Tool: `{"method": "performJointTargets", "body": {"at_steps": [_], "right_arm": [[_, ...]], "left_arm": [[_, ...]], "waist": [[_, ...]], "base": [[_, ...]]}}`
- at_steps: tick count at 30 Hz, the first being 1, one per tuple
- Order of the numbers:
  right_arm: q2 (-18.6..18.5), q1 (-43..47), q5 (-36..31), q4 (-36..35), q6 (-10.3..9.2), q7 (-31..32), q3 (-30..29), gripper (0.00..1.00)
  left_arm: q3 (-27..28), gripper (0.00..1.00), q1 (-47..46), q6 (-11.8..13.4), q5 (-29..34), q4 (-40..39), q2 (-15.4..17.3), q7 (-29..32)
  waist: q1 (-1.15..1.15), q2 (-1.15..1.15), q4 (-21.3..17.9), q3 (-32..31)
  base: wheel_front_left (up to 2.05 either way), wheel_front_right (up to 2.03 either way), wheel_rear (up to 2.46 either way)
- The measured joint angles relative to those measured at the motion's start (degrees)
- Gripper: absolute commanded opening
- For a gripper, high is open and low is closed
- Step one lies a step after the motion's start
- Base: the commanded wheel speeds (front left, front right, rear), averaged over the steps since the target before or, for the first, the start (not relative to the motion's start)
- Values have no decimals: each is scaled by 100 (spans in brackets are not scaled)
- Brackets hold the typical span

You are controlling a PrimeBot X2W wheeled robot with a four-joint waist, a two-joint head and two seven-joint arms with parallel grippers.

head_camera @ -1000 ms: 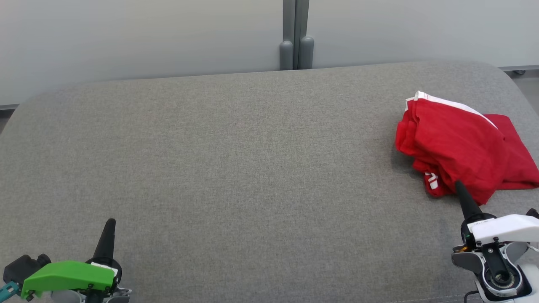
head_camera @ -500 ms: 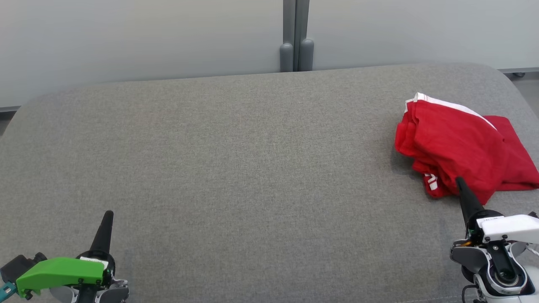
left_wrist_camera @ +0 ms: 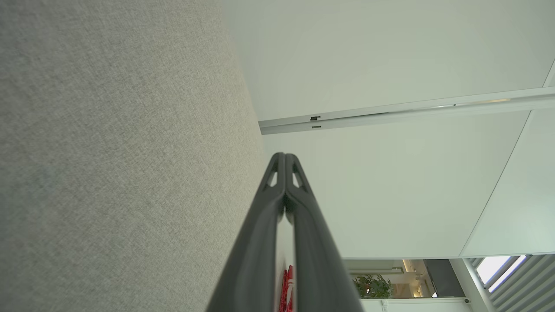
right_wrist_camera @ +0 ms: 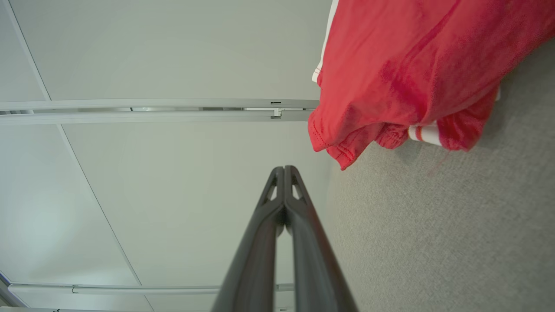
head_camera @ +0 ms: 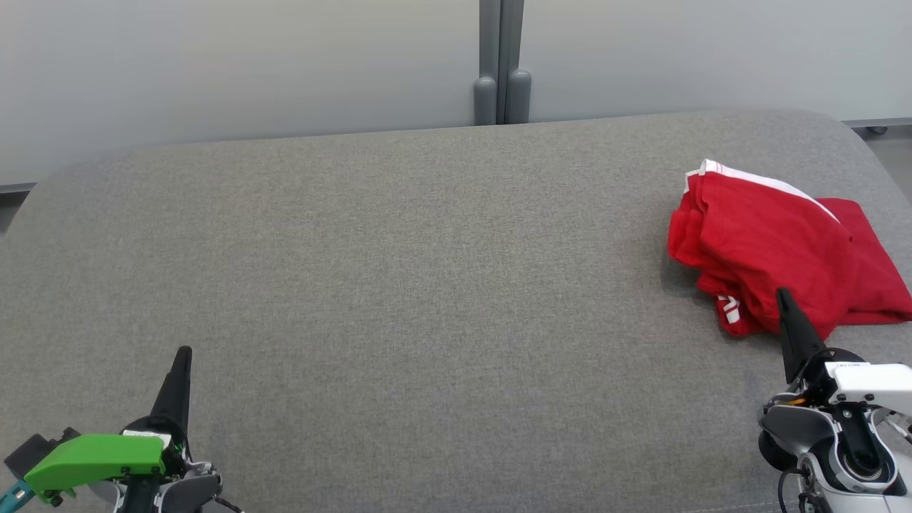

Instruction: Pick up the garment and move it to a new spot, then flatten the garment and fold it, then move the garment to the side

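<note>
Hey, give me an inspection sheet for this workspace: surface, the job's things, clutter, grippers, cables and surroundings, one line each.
surface: grey fabric pad, smooth and flat.
job's things: red garment, loosely folded in a bundle at the pad's right end, white trim showing.
clutter: nothing seen.
grippers: left gripper shut, empty, over the pad's near left; right gripper shut, empty, by the garment's near edge, and apart from the cloth in the right wrist view.
cables: thin dark wire looping beside the right wrist.
surroundings: pale wall panels and a grey post behind the pad.
</note>
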Motion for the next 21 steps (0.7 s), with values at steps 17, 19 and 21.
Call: {"method": "performJointTargets", "body": {"at_steps": [17, 19, 21], "right_arm": [[83, -4, 288, 27, 49, 92, -133, 0], [83, -5, 288, 30, 49, 92, -133, 0], [83, -5, 288, 32, 49, 92, -134, 0]], "left_arm": [[126, 0, -73, -58, -276, 36, -112, 78], [126, 0, -74, -58, -276, 38, -112, 78], [127, 0, -74, -58, -276, 40, -112, 78]], "waist": [[0, 0, 1, -13], [0, 0, 1, -13], [0, 0, 1, -13]], "base": [[0, 0, 0], [0, 0, 0], [0, 0, 0]]}}
